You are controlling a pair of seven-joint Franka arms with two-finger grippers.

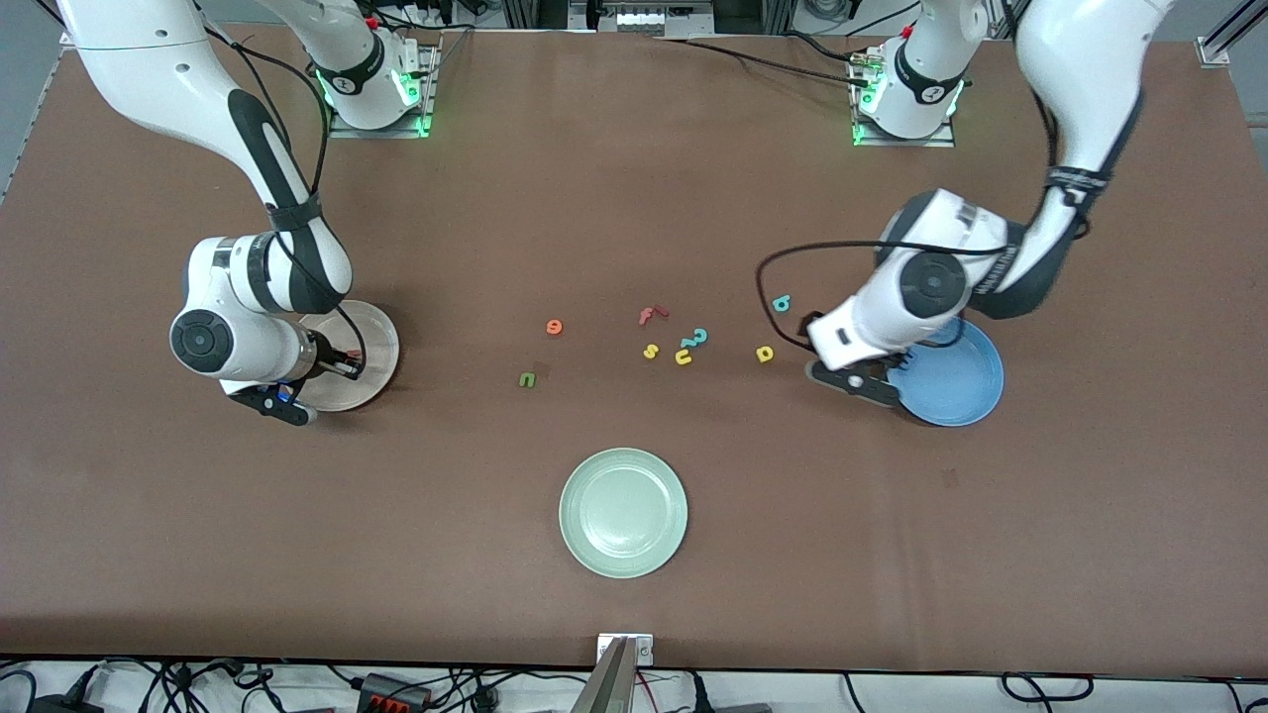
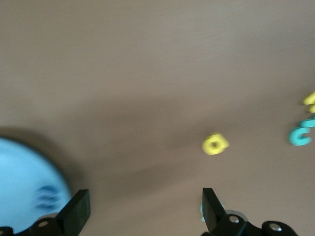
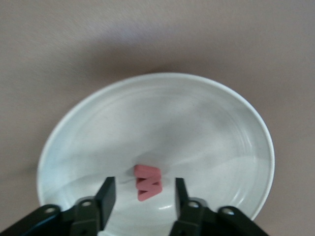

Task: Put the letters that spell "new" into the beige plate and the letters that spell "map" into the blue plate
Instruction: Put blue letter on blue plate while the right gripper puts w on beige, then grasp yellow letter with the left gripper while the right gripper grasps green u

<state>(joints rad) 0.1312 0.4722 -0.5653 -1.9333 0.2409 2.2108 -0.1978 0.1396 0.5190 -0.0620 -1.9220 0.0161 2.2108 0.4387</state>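
Resting in the beige plate, the salmon-red w lay loose between the parted fingers of the right gripper, which hung over that plate near the right arm's end of the brown table. The left gripper hung spread and empty over the table at the rim of the blue plate toward the left arm's end; a blue m lay in that plate. The yellow a and teal p sat just beside the left arm's wrist, on bare table. Mid-table lay the orange e and green n, apart from a cluster of the red f, yellow s, yellow u and teal 2-shaped piece. The pale green plate stood alone nearer the front edge, with wide open table toward both front corners.
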